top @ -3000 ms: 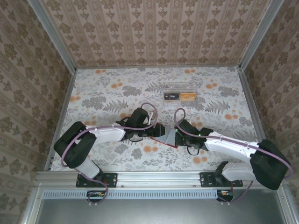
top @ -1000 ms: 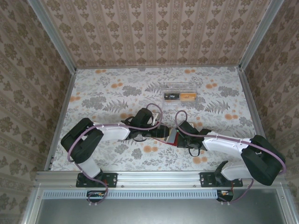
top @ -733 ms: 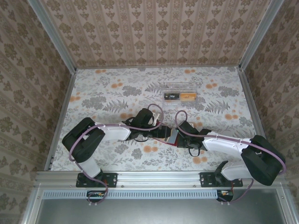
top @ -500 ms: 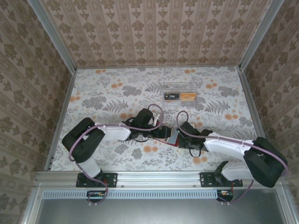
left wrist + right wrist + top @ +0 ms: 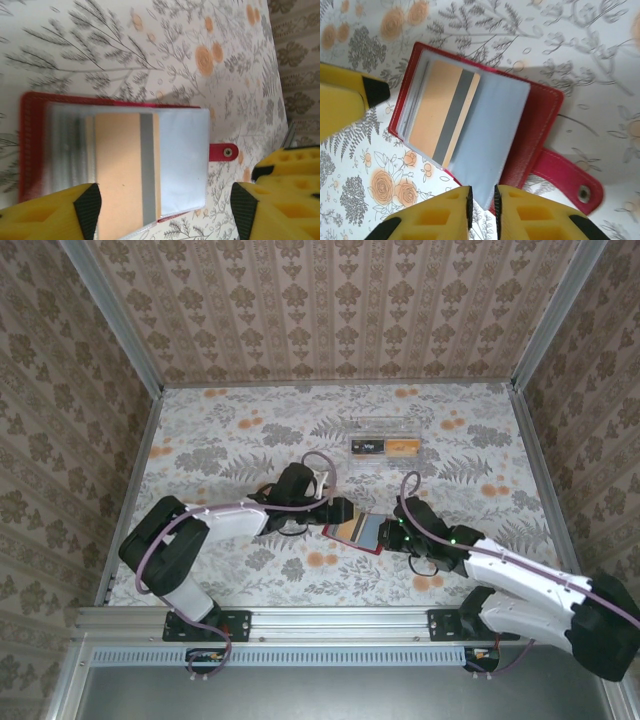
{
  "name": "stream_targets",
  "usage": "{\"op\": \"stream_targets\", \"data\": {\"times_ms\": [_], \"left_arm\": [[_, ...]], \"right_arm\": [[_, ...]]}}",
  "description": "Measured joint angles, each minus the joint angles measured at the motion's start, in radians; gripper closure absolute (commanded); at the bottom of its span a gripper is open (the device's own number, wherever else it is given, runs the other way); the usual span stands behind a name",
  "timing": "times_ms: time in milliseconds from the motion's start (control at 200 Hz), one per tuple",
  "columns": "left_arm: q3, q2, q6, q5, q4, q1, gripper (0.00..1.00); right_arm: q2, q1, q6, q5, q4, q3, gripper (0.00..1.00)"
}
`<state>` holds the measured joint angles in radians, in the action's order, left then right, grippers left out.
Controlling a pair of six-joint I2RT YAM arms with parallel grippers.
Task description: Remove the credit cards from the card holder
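- Floral-patterned tabletop (image 5: 220, 440) inside a wallpapered enclosure; all positions below are referenced to the card holder (image 5: 358, 531).
- Card holder: lies open and flat on the tabletop between the two arms. The red cover faces down and the grey-blue sleeve (image 5: 182, 155) faces up.
- Closing tab (image 5: 222, 151): projects from the holder edge on the right-arm side.
- Orange card (image 5: 122, 165): seated in the upper sleeve, grey stripe visible. Its long axis runs along the holder's fold, and one long side faces the left gripper (image 5: 166, 201).
- Left gripper: fingers spread wide, holding nothing. It is at the holder's left edge.
- Right gripper (image 5: 482, 194): fingers drawn nearly together with a slim gap between them. It is at the holder edge near the tab. A sleeve corner lies at that gap; whether it is pinched cannot be determined.
- Judgement: both grippers are at the holder. The left one is beside the card's long side, not lined up for a pull along its long axis; extraction calls for keeping the holder restrained from the tab side.
- Count: one card holder, one tab and one orange card in it. Further sleeves are stacked beneath; they are blurred and their number is not readable.
- Clear box (image 5: 380, 445): one, well beyond the holder's far side, apart from both grippers.
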<state>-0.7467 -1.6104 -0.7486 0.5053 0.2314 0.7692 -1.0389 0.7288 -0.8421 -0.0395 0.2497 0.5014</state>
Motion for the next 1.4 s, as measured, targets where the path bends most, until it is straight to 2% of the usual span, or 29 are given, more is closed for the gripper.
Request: {"op": "stream_targets", "data": {"times_ms": [115, 350, 580, 845, 1215, 1400], "left_arm": [[0.000, -0.007, 0.013, 0.008, -0.006, -0.012, 0.44], [0.000, -0.055, 0.015, 0.023, -0.002, -0.007, 0.46], [0.000, -0.069, 0.020, 0.023, 0.000, 0.017, 0.54], [-0.007, -0.097, 0.027, 0.013, -0.024, 0.030, 0.57], [-0.014, -0.116, 0.022, 0.002, -0.015, 0.030, 0.68], [-0.014, -0.117, 0.022, -0.009, -0.019, 0.030, 0.68]], "right_arm": [[-0.105, 0.000, -0.030, 0.058, -0.082, 0.011, 0.80], [-0.239, -0.023, -0.093, 0.138, -0.223, 0.015, 0.81], [-0.311, -0.064, -0.132, 0.204, -0.345, 0.014, 0.81], [-0.335, -0.089, -0.150, 0.235, -0.393, -0.011, 0.81], [-0.424, -0.116, -0.165, 0.281, -0.480, -0.037, 0.81], [-0.430, -0.130, -0.191, 0.316, -0.544, -0.063, 0.80]]}}
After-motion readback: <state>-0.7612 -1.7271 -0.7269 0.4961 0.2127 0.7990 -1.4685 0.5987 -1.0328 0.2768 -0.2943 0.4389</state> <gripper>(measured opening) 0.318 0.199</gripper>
